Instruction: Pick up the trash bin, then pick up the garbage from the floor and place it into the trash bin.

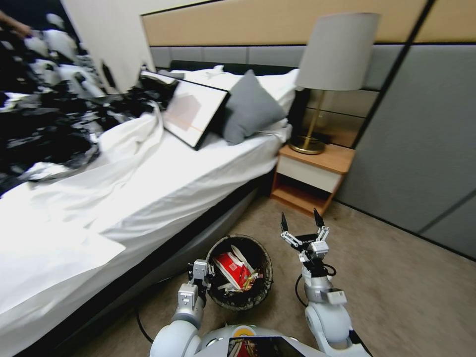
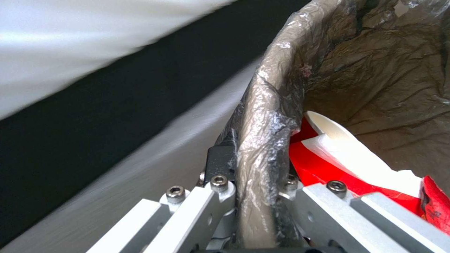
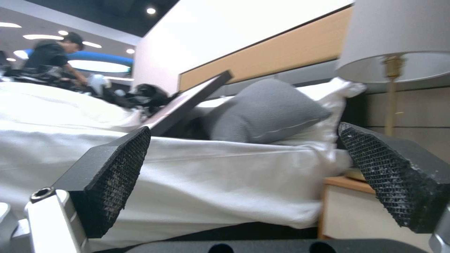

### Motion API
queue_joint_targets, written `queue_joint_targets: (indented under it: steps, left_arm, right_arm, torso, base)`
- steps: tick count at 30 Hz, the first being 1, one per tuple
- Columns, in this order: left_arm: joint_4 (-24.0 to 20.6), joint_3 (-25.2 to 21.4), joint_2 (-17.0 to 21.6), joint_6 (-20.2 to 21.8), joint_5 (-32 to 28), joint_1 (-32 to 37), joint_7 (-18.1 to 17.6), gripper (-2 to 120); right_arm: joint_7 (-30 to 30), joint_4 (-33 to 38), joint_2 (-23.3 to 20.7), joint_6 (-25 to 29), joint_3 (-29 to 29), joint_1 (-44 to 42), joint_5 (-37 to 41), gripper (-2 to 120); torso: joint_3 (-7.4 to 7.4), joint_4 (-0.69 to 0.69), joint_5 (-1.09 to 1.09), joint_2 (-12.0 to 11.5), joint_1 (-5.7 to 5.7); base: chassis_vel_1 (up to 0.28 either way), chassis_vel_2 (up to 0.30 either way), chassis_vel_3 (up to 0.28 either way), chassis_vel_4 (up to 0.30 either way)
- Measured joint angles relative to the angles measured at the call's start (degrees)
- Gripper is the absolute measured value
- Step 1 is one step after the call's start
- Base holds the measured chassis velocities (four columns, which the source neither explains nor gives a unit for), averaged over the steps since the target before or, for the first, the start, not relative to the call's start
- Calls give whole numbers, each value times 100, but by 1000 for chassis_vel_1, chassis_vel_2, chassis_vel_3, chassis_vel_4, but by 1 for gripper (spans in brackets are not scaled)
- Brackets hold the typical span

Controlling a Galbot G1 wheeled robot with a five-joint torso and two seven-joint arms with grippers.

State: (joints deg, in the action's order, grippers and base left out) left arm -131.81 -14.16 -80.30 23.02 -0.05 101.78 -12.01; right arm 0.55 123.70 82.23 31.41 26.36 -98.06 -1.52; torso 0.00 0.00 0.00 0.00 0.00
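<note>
Left wrist view alone shows the left gripper [image 2: 255,182] jaws clamped on the trash bin [image 2: 267,116] rim; right gripper [image 1: 301,222] jaws apart.

A beige carpeted floor [image 1: 406,292] fills the lower right of the head view, bearing a low bed with rumpled white sheets [image 1: 124,198] at left and a small wooden nightstand [image 1: 312,176] at centre right. On the bed lie a grey square cushion [image 1: 250,109] and a black-framed picture [image 1: 193,111]; a brass-stemmed lamp with a grey shade [image 1: 329,64] stands on the nightstand
</note>
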Motion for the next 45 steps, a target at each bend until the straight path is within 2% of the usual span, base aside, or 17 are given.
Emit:
queue_joint_targets:
  steps: [12,17,23,24,29,45]
  left_arm:
    - [-58,15,97,126,-51,21,60,2]
    - [-70,4,112,132,-55,29,65,2]
    - [-73,2,113,133,-56,34,66,2]
    - [-78,2,124,136,-54,66,74,2]
    - [-104,48,155,170,-54,129,97,2]
    - [-128,64,158,183,-54,173,106,2]
  right_arm:
    - [-57,224,-57,25,76,-299,-39,100]
    - [-361,281,-95,180,72,-426,53,100]
    - [-419,289,-98,200,83,-439,71,100]
    - [-653,318,-120,273,154,-488,126,100]
    - [-829,395,-121,330,242,-547,186,100]
    - [-911,401,-109,388,227,-575,177,100]
  torso:
    - [0,0,0,0,0]
    - [0,-1,-1,0,0]
    - [0,0,0,0,0]
    - [0,0,-1,0,0]
    - [0,-1,0,0,0]
    - [1,-1,-1,0,0]
  base:
    - [129,126,119,122]
    - [123,131,127,120]
    - [114,141,132,136]
    - [140,149,136,130]
    - [131,117,125,127]
    - [131,125,125,125]
